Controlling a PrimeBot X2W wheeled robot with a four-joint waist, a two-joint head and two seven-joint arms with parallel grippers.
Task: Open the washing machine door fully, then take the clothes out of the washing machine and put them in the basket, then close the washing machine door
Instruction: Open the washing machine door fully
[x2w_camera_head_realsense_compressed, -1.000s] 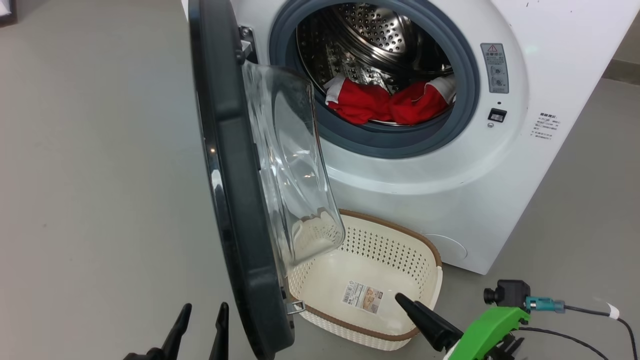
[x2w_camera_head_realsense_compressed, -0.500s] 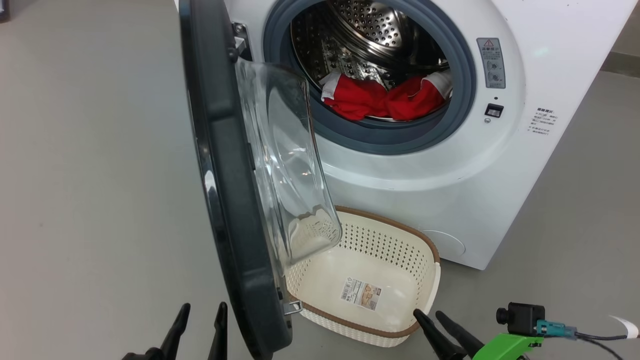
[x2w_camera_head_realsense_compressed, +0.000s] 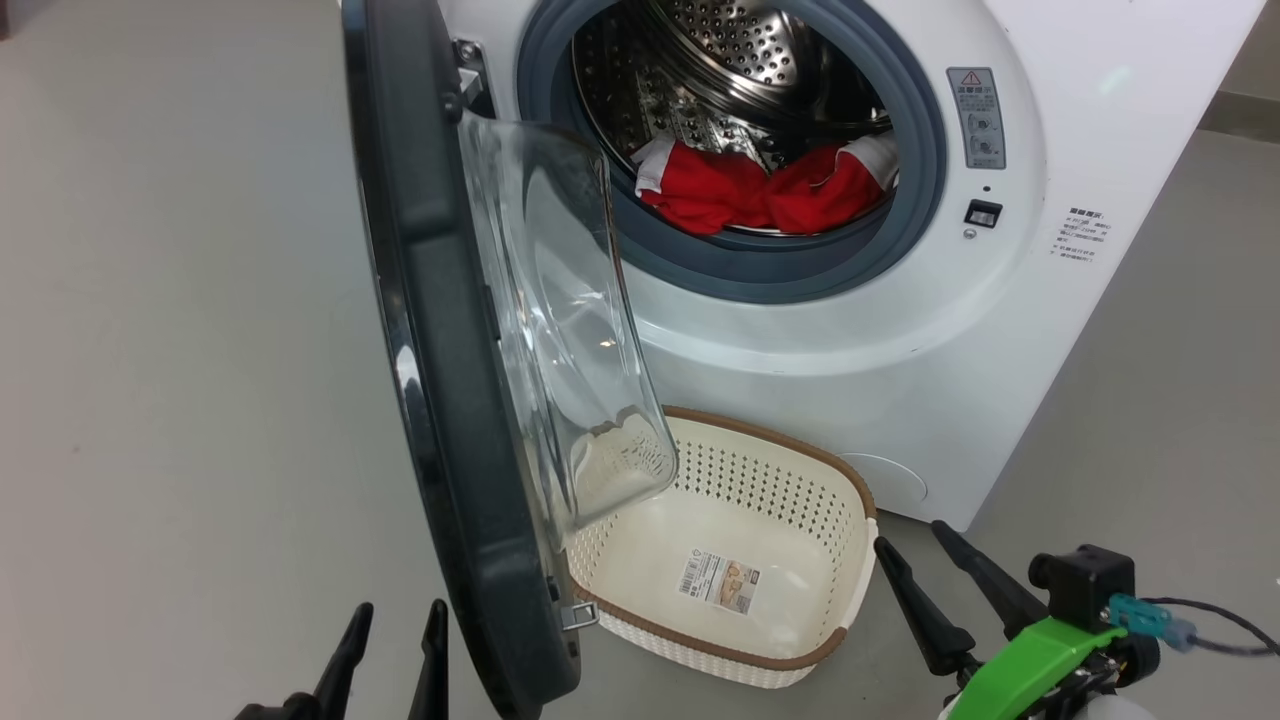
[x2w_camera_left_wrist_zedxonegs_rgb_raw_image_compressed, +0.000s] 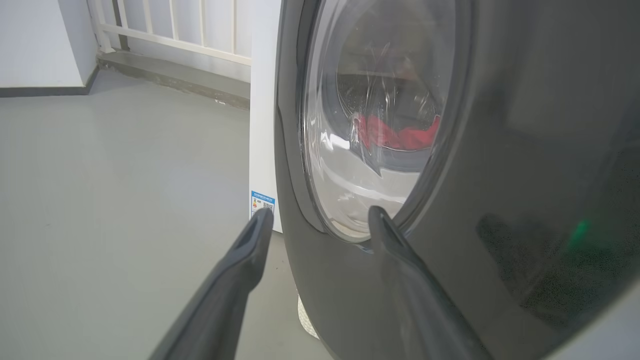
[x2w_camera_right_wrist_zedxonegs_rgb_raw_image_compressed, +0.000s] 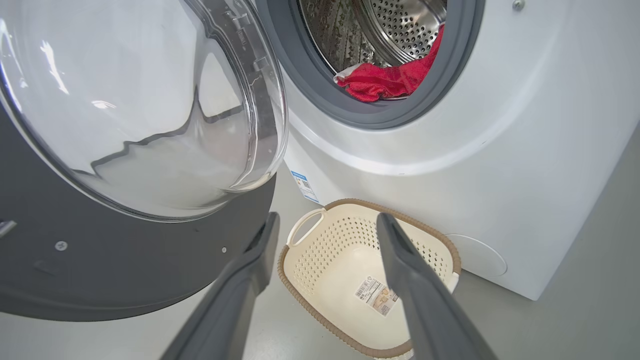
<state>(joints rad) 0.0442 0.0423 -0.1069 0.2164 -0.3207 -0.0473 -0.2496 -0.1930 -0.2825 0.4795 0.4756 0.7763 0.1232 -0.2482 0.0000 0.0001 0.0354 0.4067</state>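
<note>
Washing machine door (x2w_camera_head_realsense_compressed: 440, 330) open, masking basket (x2w_camera_head_realsense_compressed: 770, 480) end, clothes (x2w_camera_head_realsense_compressed: 740, 195) partly hidden, left claw (x2w_camera_head_realsense_compressed: 400, 605) and right claw (x2w_camera_head_realsense_compressed: 909, 534) spread

The left gripper (x2w_camera_left_wrist_zedxonegs_rgb_raw_image_compressed: 320, 212) has its two dark fingers spread wide, one over the grey floor (x2w_camera_left_wrist_zedxonegs_rgb_raw_image_compressed: 125, 200), the other in front of the washing machine door (x2w_camera_left_wrist_zedxonegs_rgb_raw_image_compressed: 500, 150). Whether it touches that glossy black rim, I can't tell. Through the glass window (x2w_camera_left_wrist_zedxonegs_rgb_raw_image_compressed: 370, 90) the red clothes (x2w_camera_left_wrist_zedxonegs_rgb_raw_image_compressed: 395, 137) show. A blue label (x2w_camera_left_wrist_zedxonegs_rgb_raw_image_compressed: 262, 204) sits low on the white washing machine (x2w_camera_left_wrist_zedxonegs_rgb_raw_image_compressed: 262, 100), with a white railing (x2w_camera_left_wrist_zedxonegs_rgb_raw_image_compressed: 175, 25) beyond
</note>
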